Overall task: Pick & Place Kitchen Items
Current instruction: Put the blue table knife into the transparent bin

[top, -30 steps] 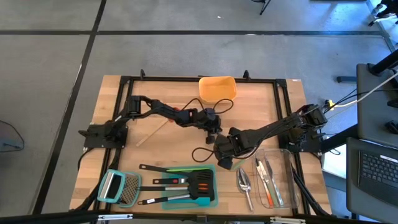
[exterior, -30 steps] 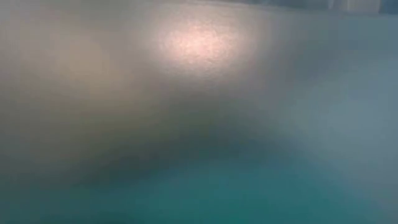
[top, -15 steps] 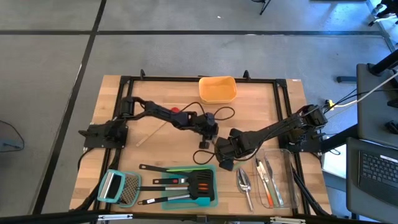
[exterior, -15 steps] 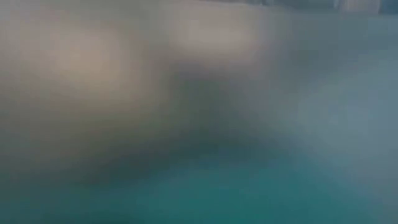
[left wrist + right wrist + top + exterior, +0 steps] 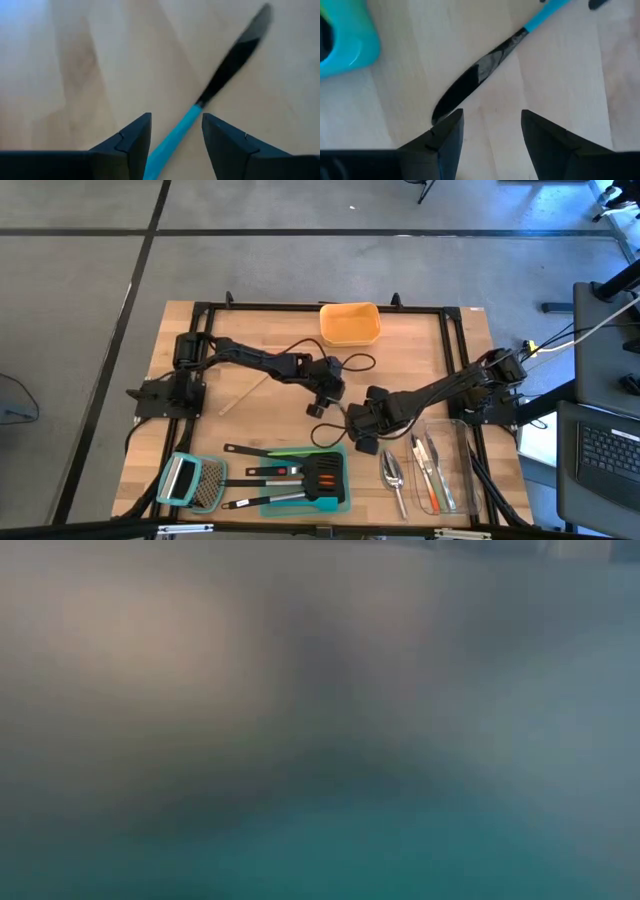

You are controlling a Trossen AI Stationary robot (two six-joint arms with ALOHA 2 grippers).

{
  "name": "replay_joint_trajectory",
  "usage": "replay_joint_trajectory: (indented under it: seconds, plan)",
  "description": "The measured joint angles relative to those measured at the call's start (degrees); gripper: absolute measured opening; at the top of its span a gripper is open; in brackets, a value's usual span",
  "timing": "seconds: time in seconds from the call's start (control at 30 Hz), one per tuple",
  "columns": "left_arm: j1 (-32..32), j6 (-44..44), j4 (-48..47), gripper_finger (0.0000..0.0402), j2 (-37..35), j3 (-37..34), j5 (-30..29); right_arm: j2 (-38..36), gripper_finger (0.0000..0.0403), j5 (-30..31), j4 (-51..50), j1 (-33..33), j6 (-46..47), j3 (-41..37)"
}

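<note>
At mid-bench, two robot hands hover open over one knife.

The blue-handled, black-bladed knife (image 5: 220,80) lies flat on the wooden bench (image 5: 260,320), its long axis slanting out from between the left hand's (image 5: 175,132) parted, empty fingers; the right hand (image 5: 490,130), also spread, hangs at the blade tip. One knife, two hands, left nearer the handle.

The high view is evenly lit and sharp, with soft shadows under the arms on the pale wooden table (image 5: 260,395). The low view is wholly blurred, grey-teal haze. Both wrist views are bright, slightly soft.
</note>
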Motion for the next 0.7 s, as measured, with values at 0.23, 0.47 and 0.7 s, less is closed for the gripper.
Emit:
replay_joint_trajectory:
  seconds: [0.23,0.47,0.7]
  plan:
    - [0.0,5.56,0.3,0.0167,0.22,0.0,1.95,0.0,0.0198,0.24,0.38,0.68,-3.08,0.0]
    - [0.05,7.18,-0.93,0.0159,1.97,0.02,5.64,0.0,0.0198,0.26,0.61,0.67,-3.1,0.0]
    - [0.49,10.19,0.43,0.0161,3.19,0.02,4.51,0.0,0.0199,0.44,2.32,0.56,-3.12,0.0]
